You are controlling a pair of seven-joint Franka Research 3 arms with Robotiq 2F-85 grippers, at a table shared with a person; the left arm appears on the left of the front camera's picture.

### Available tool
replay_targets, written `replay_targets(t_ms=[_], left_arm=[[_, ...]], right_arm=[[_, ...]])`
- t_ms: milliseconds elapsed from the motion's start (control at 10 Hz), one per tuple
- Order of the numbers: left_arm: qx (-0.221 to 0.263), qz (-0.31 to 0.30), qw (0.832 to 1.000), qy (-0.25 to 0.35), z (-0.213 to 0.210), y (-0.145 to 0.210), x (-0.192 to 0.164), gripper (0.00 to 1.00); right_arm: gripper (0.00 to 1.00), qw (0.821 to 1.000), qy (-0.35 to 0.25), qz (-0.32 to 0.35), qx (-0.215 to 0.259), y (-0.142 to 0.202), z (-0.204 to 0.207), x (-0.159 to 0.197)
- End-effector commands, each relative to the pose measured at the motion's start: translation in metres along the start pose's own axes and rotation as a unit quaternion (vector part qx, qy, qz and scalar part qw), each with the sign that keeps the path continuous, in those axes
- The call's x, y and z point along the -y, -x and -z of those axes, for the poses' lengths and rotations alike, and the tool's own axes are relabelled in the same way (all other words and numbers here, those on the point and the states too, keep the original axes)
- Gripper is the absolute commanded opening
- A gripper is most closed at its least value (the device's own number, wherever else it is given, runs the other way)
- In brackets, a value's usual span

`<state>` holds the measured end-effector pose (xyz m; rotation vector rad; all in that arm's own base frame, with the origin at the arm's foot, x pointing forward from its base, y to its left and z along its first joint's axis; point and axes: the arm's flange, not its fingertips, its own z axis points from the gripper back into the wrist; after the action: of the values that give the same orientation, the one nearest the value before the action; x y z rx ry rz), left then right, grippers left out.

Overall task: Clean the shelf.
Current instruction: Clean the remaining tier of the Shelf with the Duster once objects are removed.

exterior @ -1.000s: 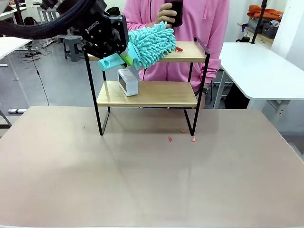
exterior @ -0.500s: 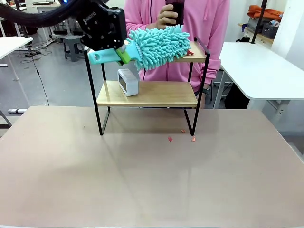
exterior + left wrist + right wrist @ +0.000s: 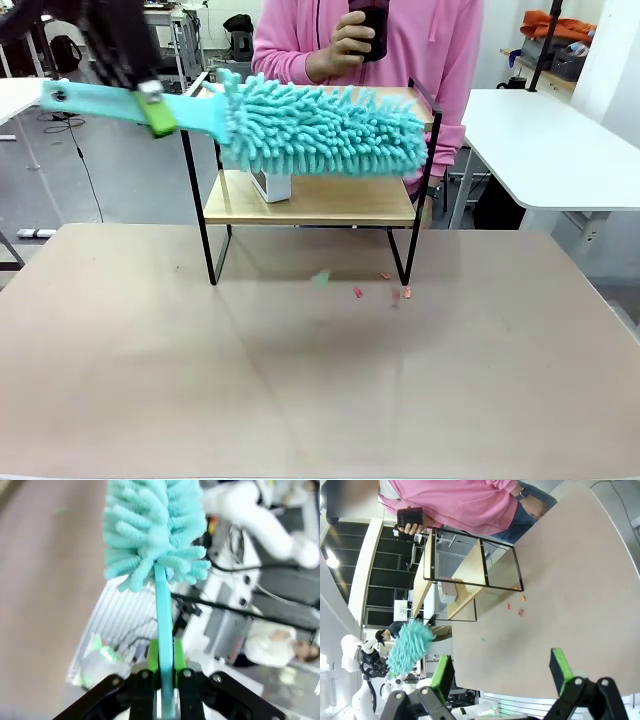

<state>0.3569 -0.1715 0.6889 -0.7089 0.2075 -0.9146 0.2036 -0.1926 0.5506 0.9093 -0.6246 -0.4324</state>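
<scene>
2 green pads of the left gripper are pressed flat against the thin handle of a turquoise duster, 1 on each side, with no gap left between pad and handle. In the front view this gripper is blurred at the upper left. It holds the duster level, so that the fluffy head spans the picture in front of the upper tier of the shelf. The right wrist view shows the duster on the robot's side of the shelf and apart from it, not touching.

The right gripper hangs above the table with its 2 fingers spread wide and nothing between them.

The shelf stands at the far side of the table, just in front of a person in a pink top, whose hand holds a dark object. The lower board carries 1 small white device toward its left end; the upper board is mostly hidden behind the duster head. A few red scraps lie on the table by the shelf's front right leg — and a blurred greenish speck shows beside them.
</scene>
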Motion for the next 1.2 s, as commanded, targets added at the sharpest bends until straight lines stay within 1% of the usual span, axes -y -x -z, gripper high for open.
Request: replay_targets(t_ms=[0, 100, 200, 300, 400, 500, 600, 700, 800, 900, 1000, 1100], left_arm=[[-0.007, 0.007, 0.999, 0.039, -0.03, 0.005, -0.006, 0.0], [0.018, -0.005, 0.999, 0.038, -0.038, 0.01, -0.011, 0.0], [0.016, -0.006, 0.998, 0.056, -0.044, 0.016, -0.014, 0.0], [0.031, -0.014, 0.998, 0.053, -0.049, 0.025, -0.018, 0.0], [0.04, -0.023, 0.996, 0.073, -0.058, 0.037, -0.024, 0.0], [0.067, -0.043, 0.993, 0.087, -0.07, 0.056, -0.031, 0.0], [0.116, -0.066, 0.984, 0.114, -0.095, 0.093, -0.037, 0.0], [0.175, -0.077, 0.972, 0.139, -0.123, 0.138, -0.044, 0.0], [0.265, -0.109, 0.95, 0.122, -0.148, 0.189, -0.049, 0.0], [0.346, -0.146, 0.92, 0.108, -0.16, 0.235, -0.056, 0.0], [0.416, -0.202, 0.88, 0.112, -0.16, 0.278, -0.072, 0.0], [0.475, -0.258, 0.832, 0.125, -0.147, 0.312, -0.086, 0.0]], right_arm=[[1.0, 1.0, -0.016, -0.01, 0.005, -0.001, 0.001, -0.001], [1.0, 1.0, -0.016, -0.01, 0.005, -0.001, 0.001, -0.001], [1.0, 1.0, -0.016, -0.01, 0.005, -0.001, 0.001, -0.001], [1.0, 1.0, -0.016, -0.01, 0.005, -0.001, 0.001, -0.001], [1.0, 1.0, -0.016, -0.01, 0.005, -0.001, 0.001, -0.001], [1.0, 1.0, -0.016, -0.01, 0.005, -0.001, 0.001, -0.001], [1.0, 1.0, -0.016, -0.01, 0.005, -0.001, 0.001, -0.001], [1.0, 1.0, -0.016, -0.01, 0.005, -0.001, 0.001, -0.001], [1.0, 1.0, -0.016, -0.01, 0.005, -0.001, 0.001, -0.001], [1.0, 1.0, -0.016, -0.01, 0.005, -0.001, 0.001, -0.001], [1.0, 1.0, -0.016, -0.01, 0.005, -0.001, 0.001, -0.001], [1.0, 1.0, -0.016, -0.01, 0.005, -0.001, 0.001, -0.001]])
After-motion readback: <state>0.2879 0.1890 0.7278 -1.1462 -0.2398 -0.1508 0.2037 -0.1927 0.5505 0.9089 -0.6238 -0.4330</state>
